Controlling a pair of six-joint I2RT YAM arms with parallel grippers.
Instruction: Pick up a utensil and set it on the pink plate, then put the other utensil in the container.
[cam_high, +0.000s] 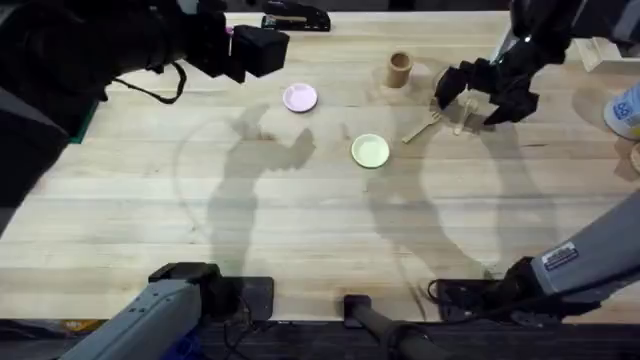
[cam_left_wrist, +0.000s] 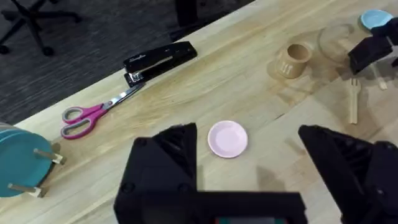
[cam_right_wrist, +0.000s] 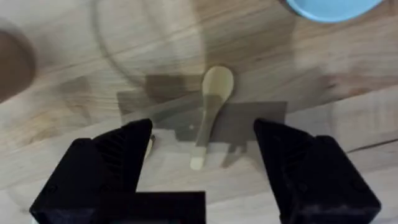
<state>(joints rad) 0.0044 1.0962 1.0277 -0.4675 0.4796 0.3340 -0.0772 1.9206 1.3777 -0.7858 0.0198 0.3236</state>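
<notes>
Hovering above wooden spoon (cam_right_wrist: 210, 112), right gripper (cam_right_wrist: 202, 165), fingers spread apart, spoon lying flat on table (cam_high: 300, 220) between them, untouched. Overhead: right gripper (cam_high: 478, 97) at upper right; wooden fork (cam_high: 421, 128) just left of it, on table. Tan container (cam_high: 399, 69) upright, upper centre. Pink plate (cam_high: 299, 97) left of container, bare. Yellow plate (cam_high: 370, 150) near centre. Left gripper (cam_left_wrist: 249, 168) spread apart, holding nothing, above pink plate (cam_left_wrist: 227, 138).

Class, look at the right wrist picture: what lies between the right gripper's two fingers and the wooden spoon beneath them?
Nothing but bare table. In the right wrist view, the open right gripper hangs over the spoon, with wood grain and shadow around it.
</notes>
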